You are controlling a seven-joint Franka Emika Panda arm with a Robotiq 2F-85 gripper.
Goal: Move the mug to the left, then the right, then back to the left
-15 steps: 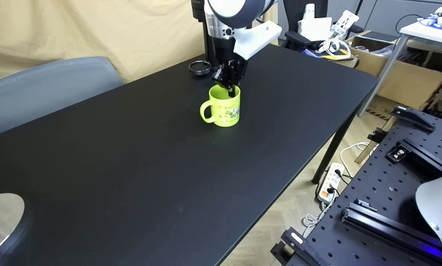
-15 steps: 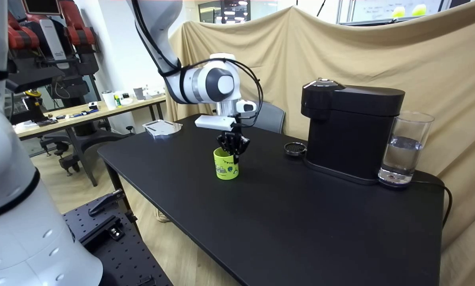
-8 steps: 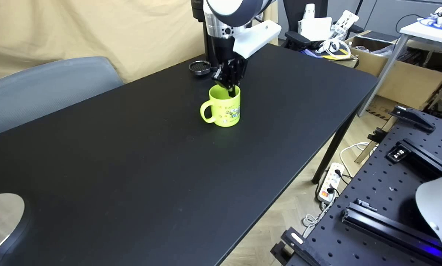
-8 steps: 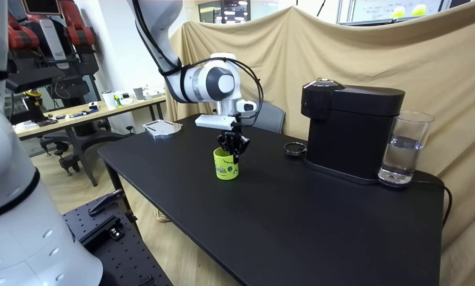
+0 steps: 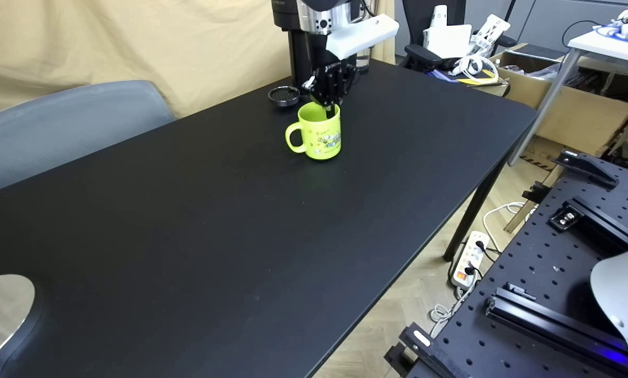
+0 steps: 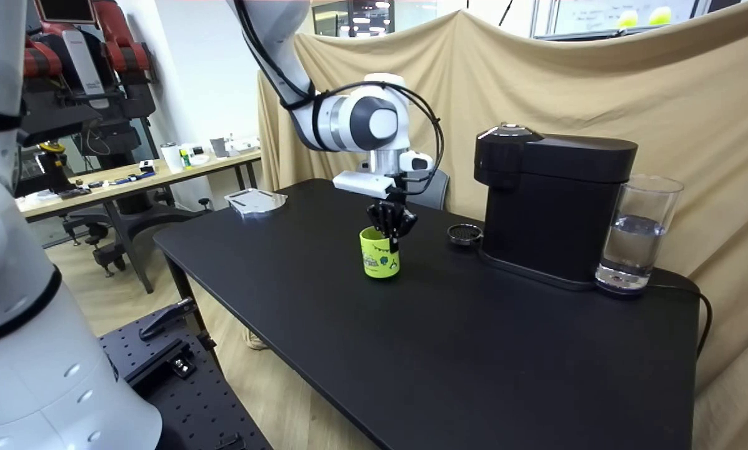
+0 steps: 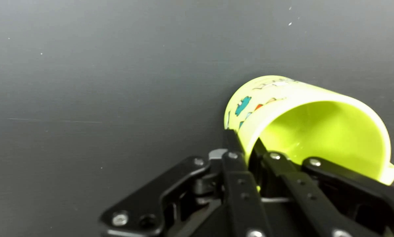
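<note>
Lime mug (image 6: 374,259) is upright, left of the black coffee machine (image 6: 555,215) in an exterior view, apart from it. Gripper (image 7: 245,138) clamps the mug's wall at the rim, one finger inside, one outside.

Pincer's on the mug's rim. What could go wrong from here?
The pincer grips the mug only by one side of its wall, so the mug may tilt or slip.

The round drip tray at the coffee machine's base looks near; a swing that way could knock it.
</note>
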